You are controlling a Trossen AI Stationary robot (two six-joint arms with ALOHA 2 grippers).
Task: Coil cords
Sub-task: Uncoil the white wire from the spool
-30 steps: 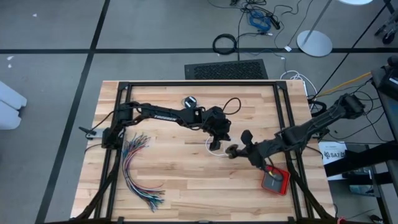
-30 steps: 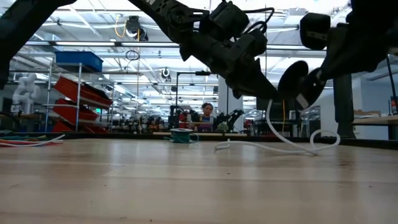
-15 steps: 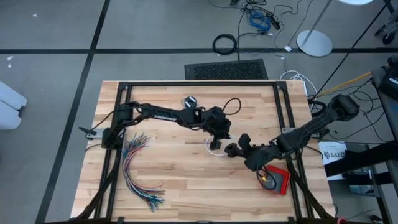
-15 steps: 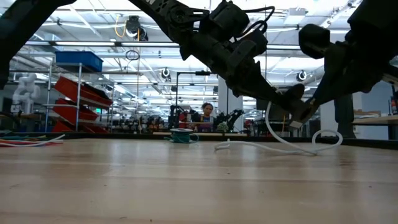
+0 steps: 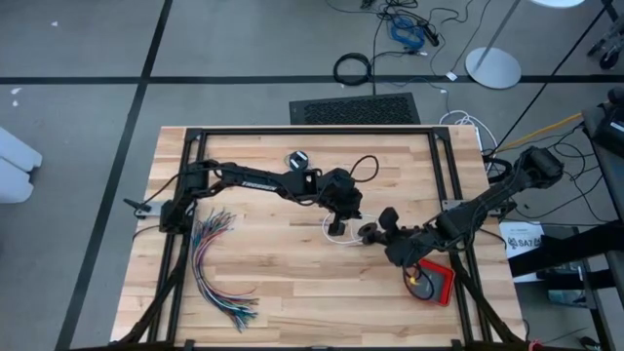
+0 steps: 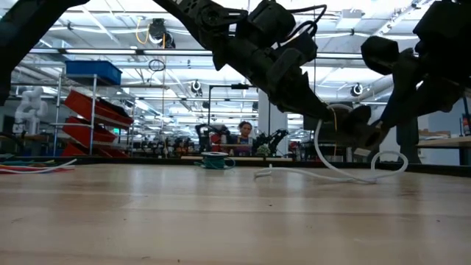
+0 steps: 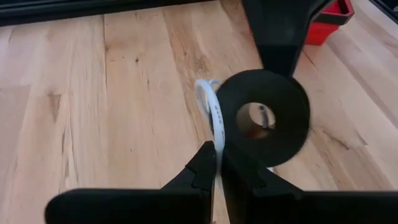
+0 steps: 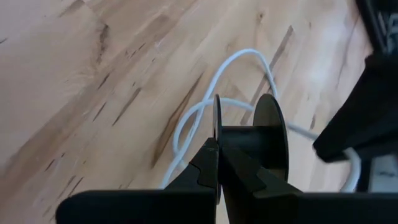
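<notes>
Wooden counter (image 5: 263,273) inside a black frame, grey floor around it; low view looks across the counter into a large workshop with shelving, red bins and a person seated far off.

Left end effector (image 5: 336,227) sits near the counter's centre, fingers nearly closed and pinching a white cord (image 5: 339,238). Left wrist view confirms: the white cord (image 7: 212,109) runs up between the two dark fingertips, which leave only a narrow gap.

Right end effector (image 5: 375,232) is just beside the left one, on its right. Its fingers are fully closed on the edge of a black spool (image 5: 369,232). Right wrist view shows the spool (image 8: 249,137) edge-on at the fingertips, with the white cord (image 8: 205,112) looped on the wood behind it. In the left wrist view the spool (image 7: 267,118) faces the camera, pale core visible, touching or just beside the cord.

Low view: white cord (image 6: 338,173) rises from the counter to the left end effector and lies in a loose loop on the surface.

Teal-green cord (image 6: 214,160) rests coiled at the far edge of the counter. Fanned bundle of coloured wires (image 5: 219,273) lies on the counter's left side. Red tray (image 5: 436,283) sits at the right edge.
</notes>
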